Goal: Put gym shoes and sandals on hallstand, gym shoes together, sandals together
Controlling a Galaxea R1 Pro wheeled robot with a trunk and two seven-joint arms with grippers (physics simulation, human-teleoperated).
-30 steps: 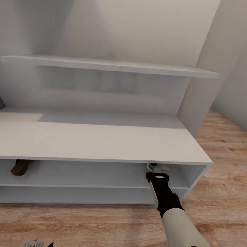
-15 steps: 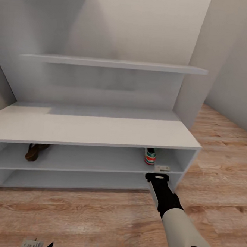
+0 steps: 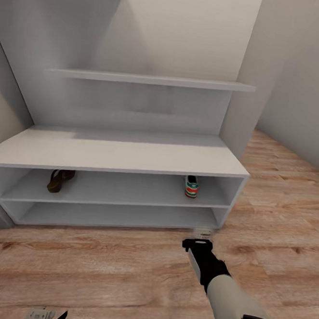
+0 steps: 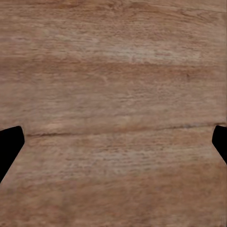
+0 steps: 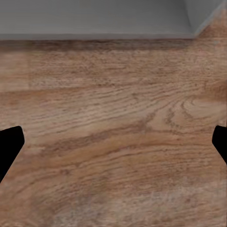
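From your head camera, a pale grey hallstand (image 3: pixel 116 153) with a wide bench top, two low open shelves and floating shelves above stands against a plain off-white wall. On its upper open shelf, a white trainer with green stripes and red-orange heel (image 3: pixel 191 187) sits near the right end; a flat brown sandal (image 3: pixel 60 180) lies near the left end, well apart. Your right gripper (image 3: pixel 202 232) hangs over light brown wood-plank flooring (image 3: pixel 96 270) just before the rack.

Your left wrist camera looks at bare planks (image 4: pixel 113 94), jaws spread wide.

Your right wrist camera shows planks (image 5: pixel 113 142) meeting the rack's grey base (image 5: pixel 94 19), jaws spread, empty.
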